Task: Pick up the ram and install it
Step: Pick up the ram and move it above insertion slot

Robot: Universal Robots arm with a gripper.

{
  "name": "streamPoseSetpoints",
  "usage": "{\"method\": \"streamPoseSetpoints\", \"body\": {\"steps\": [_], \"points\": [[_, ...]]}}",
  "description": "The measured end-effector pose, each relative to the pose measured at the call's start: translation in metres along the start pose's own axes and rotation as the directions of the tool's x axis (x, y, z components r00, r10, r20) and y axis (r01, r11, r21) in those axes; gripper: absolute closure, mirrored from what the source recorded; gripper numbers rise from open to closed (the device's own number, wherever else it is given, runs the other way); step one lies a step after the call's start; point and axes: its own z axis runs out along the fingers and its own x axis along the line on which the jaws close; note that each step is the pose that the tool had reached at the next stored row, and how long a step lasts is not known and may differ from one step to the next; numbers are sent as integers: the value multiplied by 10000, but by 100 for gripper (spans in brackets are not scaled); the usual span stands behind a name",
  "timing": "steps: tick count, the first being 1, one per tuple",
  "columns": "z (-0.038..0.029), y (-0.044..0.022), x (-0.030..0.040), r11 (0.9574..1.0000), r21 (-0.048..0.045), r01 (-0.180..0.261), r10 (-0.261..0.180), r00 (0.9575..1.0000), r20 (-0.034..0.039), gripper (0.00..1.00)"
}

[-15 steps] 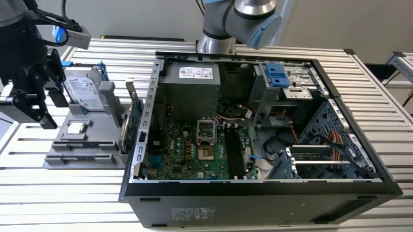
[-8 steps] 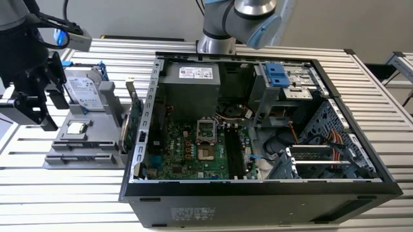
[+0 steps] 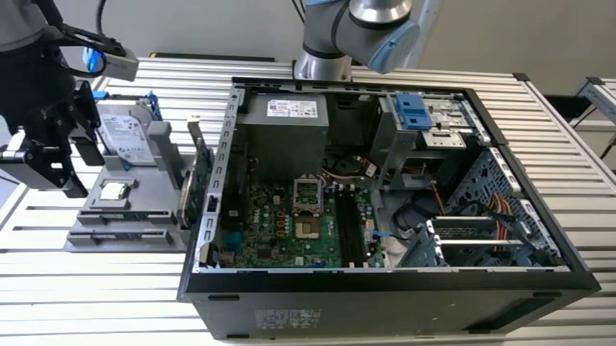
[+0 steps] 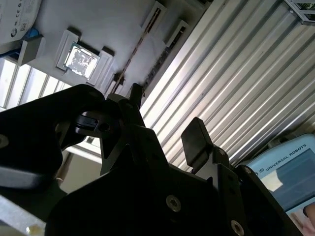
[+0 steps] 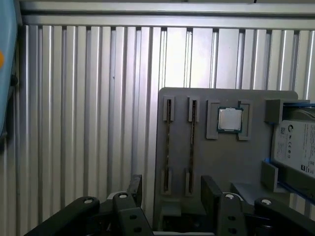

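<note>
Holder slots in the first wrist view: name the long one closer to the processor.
The slot directly beside the processor; the other slot runs along the edge of the holder.

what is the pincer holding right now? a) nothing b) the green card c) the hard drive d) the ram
a, in the first wrist view the pincer is open, its fingers spread apart with nothing gripped between them.

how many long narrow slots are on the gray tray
2, side by side on the gray tray: one slot along its edge, the other slot between it and the square chip. The gripper covers part of the tray, so more may be hidden.
</note>
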Motion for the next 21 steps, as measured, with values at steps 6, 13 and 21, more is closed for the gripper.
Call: {"method": "streamPoseSetpoints", "body": {"steps": [6, 13, 21], "points": [[28, -2, -57, 10000, 1, -5, 5, 10000, -8, 0], [73, -2, -78, 10000, -1, -5, 5, 10000, -45, 0], [115, -3, -85, 10000, -1, -5, 5, 10000, -64, 0]]}}
